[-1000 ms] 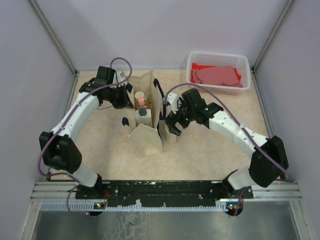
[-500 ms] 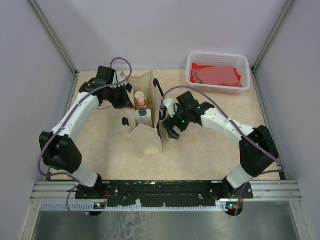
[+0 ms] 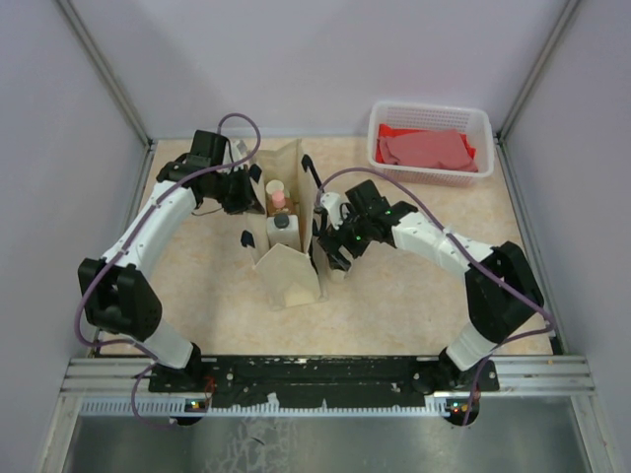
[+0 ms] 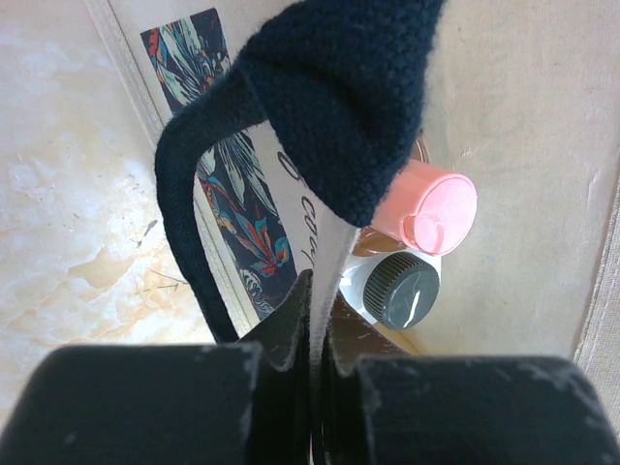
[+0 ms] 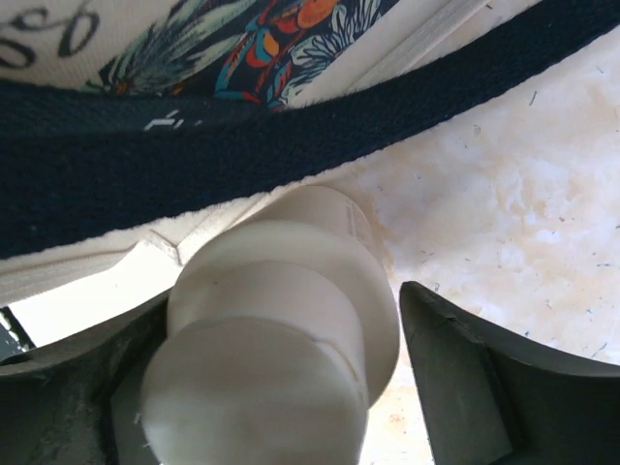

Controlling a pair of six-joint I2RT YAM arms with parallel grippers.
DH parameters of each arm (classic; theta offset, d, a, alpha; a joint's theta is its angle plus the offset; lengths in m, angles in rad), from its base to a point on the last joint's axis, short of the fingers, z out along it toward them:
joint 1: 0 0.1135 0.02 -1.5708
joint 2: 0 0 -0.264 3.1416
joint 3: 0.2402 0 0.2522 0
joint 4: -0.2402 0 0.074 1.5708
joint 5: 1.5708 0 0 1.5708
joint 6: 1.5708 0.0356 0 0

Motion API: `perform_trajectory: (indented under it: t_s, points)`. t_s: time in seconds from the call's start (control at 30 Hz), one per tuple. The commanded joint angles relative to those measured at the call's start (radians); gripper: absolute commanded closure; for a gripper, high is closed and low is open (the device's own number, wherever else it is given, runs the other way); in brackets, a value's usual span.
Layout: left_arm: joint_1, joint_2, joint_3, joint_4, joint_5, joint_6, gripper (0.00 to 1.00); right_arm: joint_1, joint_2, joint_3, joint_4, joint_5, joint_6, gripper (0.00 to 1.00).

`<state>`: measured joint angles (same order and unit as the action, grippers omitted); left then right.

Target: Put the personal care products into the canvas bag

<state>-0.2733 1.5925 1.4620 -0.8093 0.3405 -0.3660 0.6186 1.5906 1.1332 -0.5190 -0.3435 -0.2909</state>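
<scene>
The canvas bag (image 3: 289, 278) stands open in the middle of the table. My left gripper (image 3: 246, 192) is shut on the top edge of its left wall (image 4: 315, 291), beside the navy strap (image 4: 349, 97). Inside stand the pink-capped orange bottle (image 4: 426, 205), the dark-capped white bottle (image 4: 401, 289) and a cream-capped bottle (image 3: 275, 187). The pale-capped cream-white bottle (image 5: 281, 320) stands on the table against the bag's right side (image 5: 194, 39). My right gripper (image 3: 333, 254) is open, one finger on each side of its cap, with a gap at the right finger (image 5: 455, 368).
A white mesh basket (image 3: 431, 110) holding a red cloth (image 3: 429, 148) stands at the back right. The bag's second navy strap (image 5: 291, 145) hangs just behind the bottle. Walls close off the table on the left, right and back.
My right gripper has moved down and now straddles the pale cap. The left arm and the bag have not moved.
</scene>
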Motion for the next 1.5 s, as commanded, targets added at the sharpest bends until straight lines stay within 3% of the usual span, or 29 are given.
perform_trajectory:
  t_s: [0.0,0.23,0.5,0.77,1.13,1.47]
  points:
    - [-0.002,0.022,0.034,0.005,-0.011,0.002,0.95,-0.004,-0.017,0.023,0.083,0.001,0.019,0.23]
    - [-0.003,0.029,0.039,0.007,-0.01,0.002,0.95,-0.004,-0.007,0.038,0.055,0.013,0.008,0.64]
    - [-0.003,0.029,0.037,0.006,-0.008,0.001,0.95,-0.005,-0.05,0.063,0.053,0.181,0.005,0.8]
    - [-0.003,0.024,0.029,0.004,-0.008,0.002,0.95,-0.064,-0.044,0.267,-0.09,0.407,-0.01,1.0]
    - [-0.003,0.023,0.024,0.011,0.003,0.004,0.95,-0.12,-0.092,0.578,-0.034,0.552,-0.046,1.0]
    - [-0.003,0.017,0.005,0.027,0.013,0.002,0.95,-0.118,-0.179,0.598,0.231,0.221,0.02,1.0]
